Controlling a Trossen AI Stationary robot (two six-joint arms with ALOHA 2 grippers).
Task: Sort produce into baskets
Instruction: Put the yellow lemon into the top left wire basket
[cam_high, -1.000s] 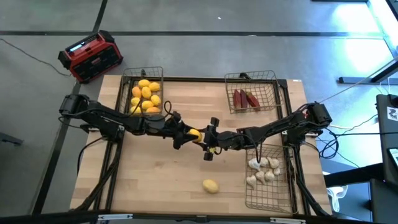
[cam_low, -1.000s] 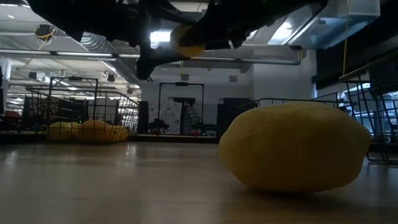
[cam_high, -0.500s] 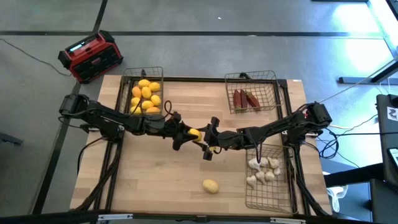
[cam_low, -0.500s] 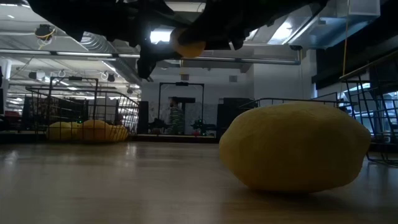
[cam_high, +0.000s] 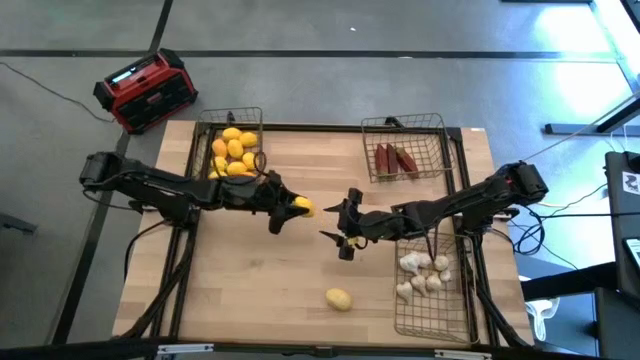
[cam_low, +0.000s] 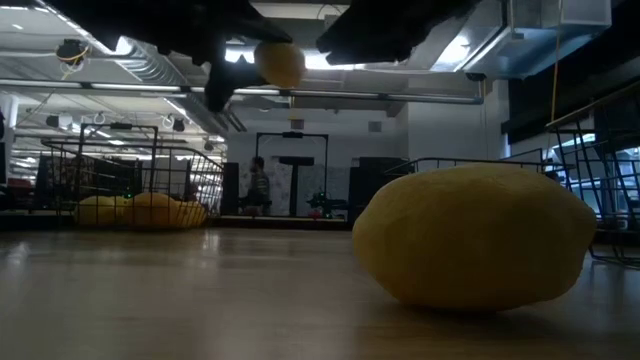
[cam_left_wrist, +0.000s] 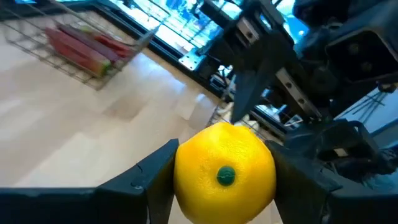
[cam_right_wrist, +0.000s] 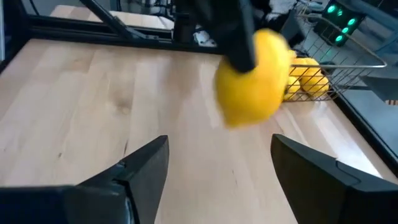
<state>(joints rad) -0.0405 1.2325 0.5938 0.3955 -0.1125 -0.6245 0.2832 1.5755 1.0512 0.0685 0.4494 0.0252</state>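
Observation:
My left gripper (cam_high: 292, 209) is shut on a yellow lemon (cam_high: 301, 207), held high above the table's middle; it also shows in the low view (cam_low: 279, 62). My right gripper (cam_high: 335, 232) is open and empty just right of it, fingers (cam_right_wrist: 144, 169) spread and pointing at the lemon (cam_right_wrist: 255, 78). Another lemon (cam_high: 339, 298) lies on its side on the table near the front edge. The far-left wire basket (cam_high: 203, 150) holds several lemons, the far-right basket (cam_high: 432, 150) red pieces, the near-right basket (cam_high: 455, 300) garlic bulbs. My left gripper pinches the lemon's two opposite sides (cam_left_wrist: 186, 177) between its two fingers (cam_left_wrist: 152, 180), with the lemon's green stem end facing the wrist camera. The fingers reach roughly level from the table's left. The lemon is lifted clear of the table.
A red-and-black box (cam_high: 146, 90) stands on the floor beyond the table's far-left corner. Bare wooden tabletop (cam_high: 250, 280) lies at the front left. The two arms' grippers stand close together over the middle.
My left gripper has drawn back toward the table's left and far-left basket, carrying the lemon clear of the table. My right gripper, which was up against the lemon, now stands apart from it, a little toward the table's right.

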